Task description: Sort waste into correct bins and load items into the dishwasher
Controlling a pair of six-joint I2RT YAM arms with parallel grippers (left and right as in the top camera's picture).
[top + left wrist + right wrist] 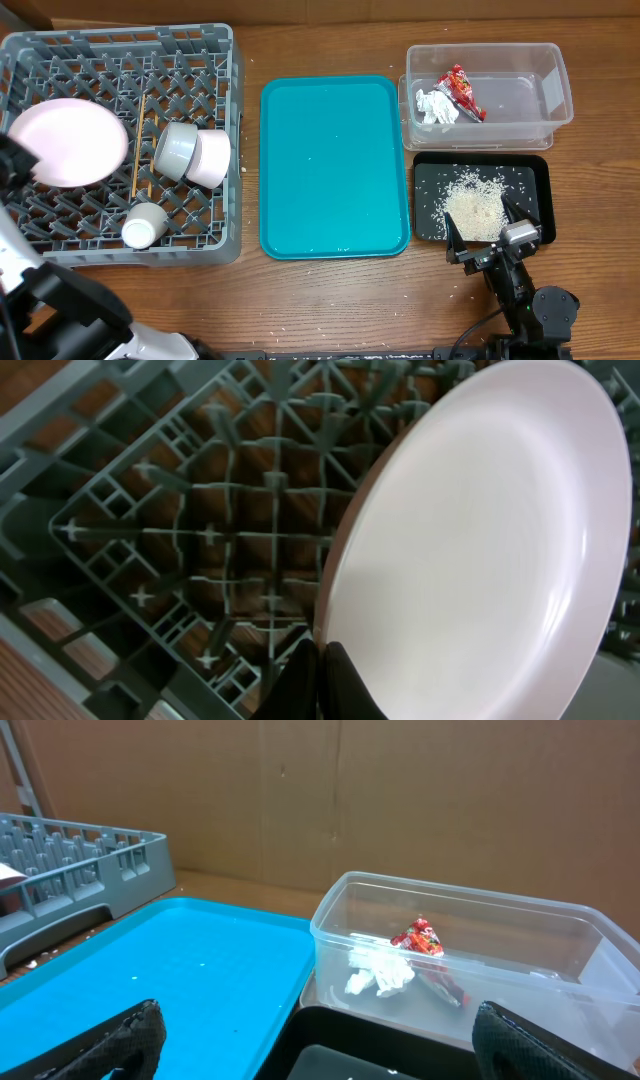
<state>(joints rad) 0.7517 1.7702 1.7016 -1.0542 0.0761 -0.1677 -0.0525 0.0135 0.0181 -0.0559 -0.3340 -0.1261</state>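
Left pincer (pixel 322 678) is pinched shut on the rim of the plate (pixel 470 540), which sits tilted over the lattice floor at the left side of the rack (pixel 120 40). To its right in the rack lie the chopsticks (pixel 137 150), a grey bowl (pixel 175 148) touching a white bowl (pixel 210 158), and a cup (pixel 143 225) near the front wall.

Right pincer (pixel 487 232) gapes wide and empty over the near edge of the black tray (pixel 530 185), which holds the rice (pixel 475 205). Behind it, the tub (pixel 545 95) holds the wrapper (pixel 462 92) and tissue (pixel 435 107). The teal tray (pixel 335 165) lies on the bench (pixel 330 300) between rack and tub.
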